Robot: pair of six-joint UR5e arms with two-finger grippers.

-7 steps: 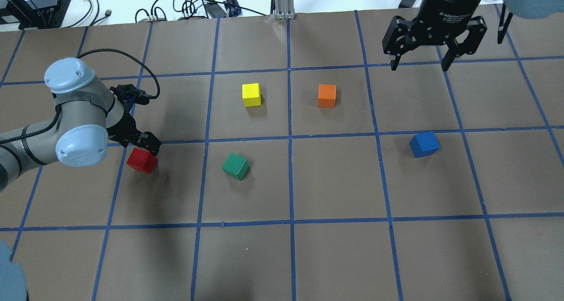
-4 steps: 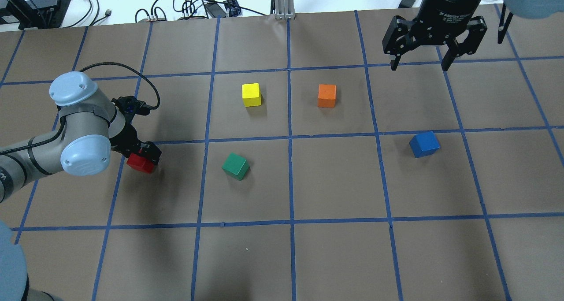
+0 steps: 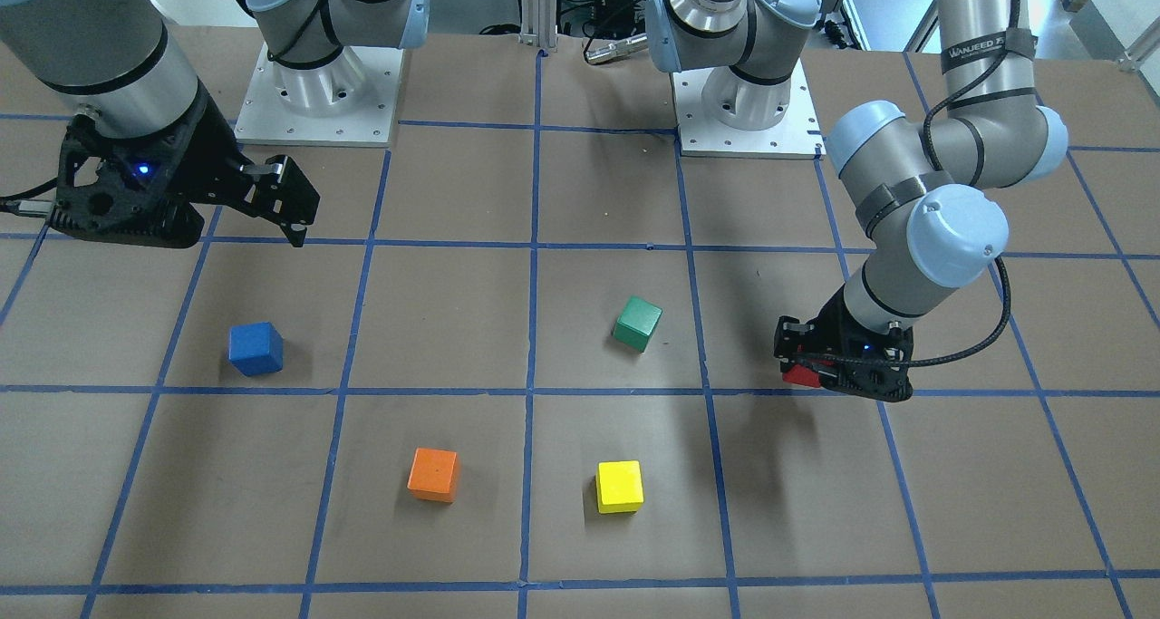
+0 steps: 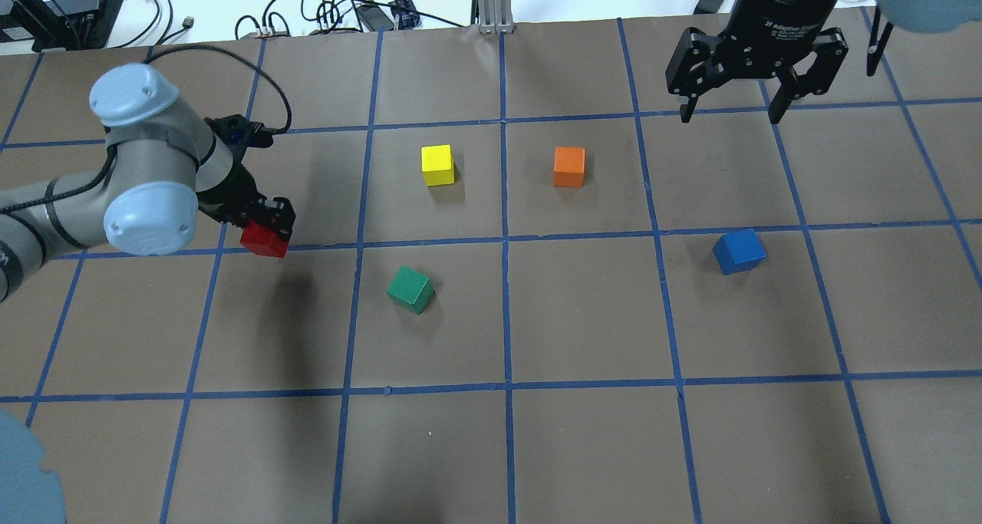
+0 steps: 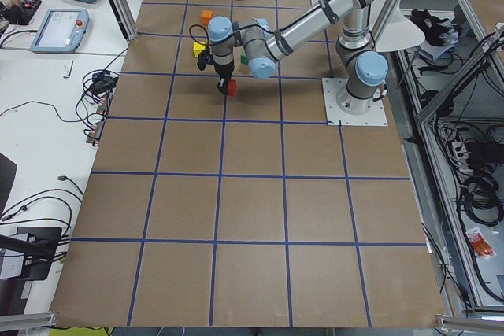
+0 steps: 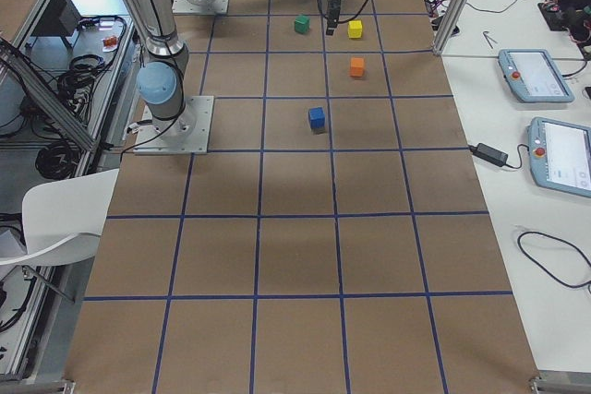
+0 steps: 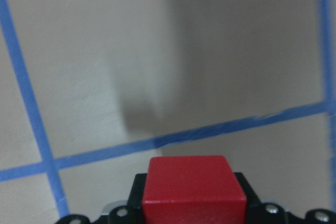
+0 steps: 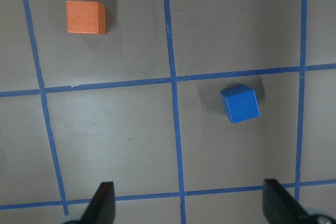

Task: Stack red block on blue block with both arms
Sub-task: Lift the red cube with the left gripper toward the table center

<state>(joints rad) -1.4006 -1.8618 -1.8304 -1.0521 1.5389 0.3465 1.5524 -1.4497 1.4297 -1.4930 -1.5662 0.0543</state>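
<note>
Transfer across the worktop (image 4: 583, 447) is the step in hand. The left arm (image 4: 146, 202) has the red block (image 4: 265, 242) clenched in its jaws, held clear of the surface (its shadow falls apart from it) above a tape line.

The blue block (image 4: 739, 251) rests well apart on the right side, with the green block (image 4: 410, 288) roughly between them. The right arm (image 4: 782, 18) hovers beyond the blue block, its jaws spread wide and empty.

To do this well, I would carry the red block high enough to pass over the green one and bring it toward the middle, where the right arm can probably reach it.

Being a cube, the red block has no long axis. In the left wrist view its top face sits square between the jaws; from overhead it looks slightly turned against the tape grid. The blue block is skewed to the grid too, so the yaw likely needs matching before stacking.
</note>
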